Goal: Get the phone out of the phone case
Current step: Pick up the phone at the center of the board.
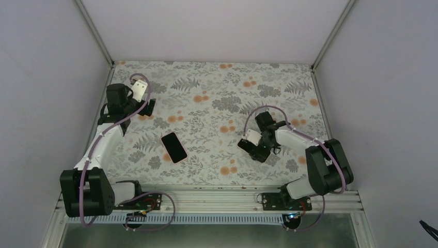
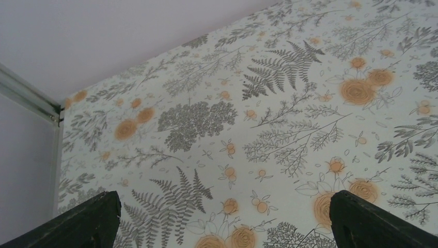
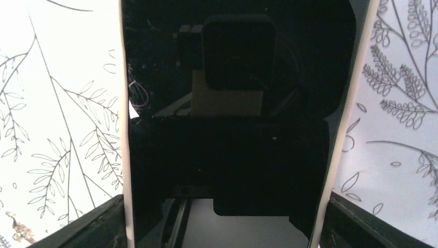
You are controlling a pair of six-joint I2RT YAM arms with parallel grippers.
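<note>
A black rectangular phone case (image 1: 174, 147) with a thin reddish rim lies flat on the floral table, left of centre; I cannot tell from above whether it is empty. My right gripper (image 1: 257, 151) is low over the table at centre right. In the right wrist view its fingers (image 3: 90, 227) close on both long sides of a glossy black phone (image 3: 227, 155) with pale pinkish edges, and its screen mirrors the wrist. My left gripper (image 1: 148, 107) hovers at the far left, away from both. In the left wrist view it (image 2: 222, 206) is wide open and empty.
The floral tablecloth (image 1: 217, 98) covers the table. White walls and aluminium posts (image 1: 98, 36) close in the left, back and right sides. A metal rail (image 1: 206, 199) with the arm bases runs along the near edge.
</note>
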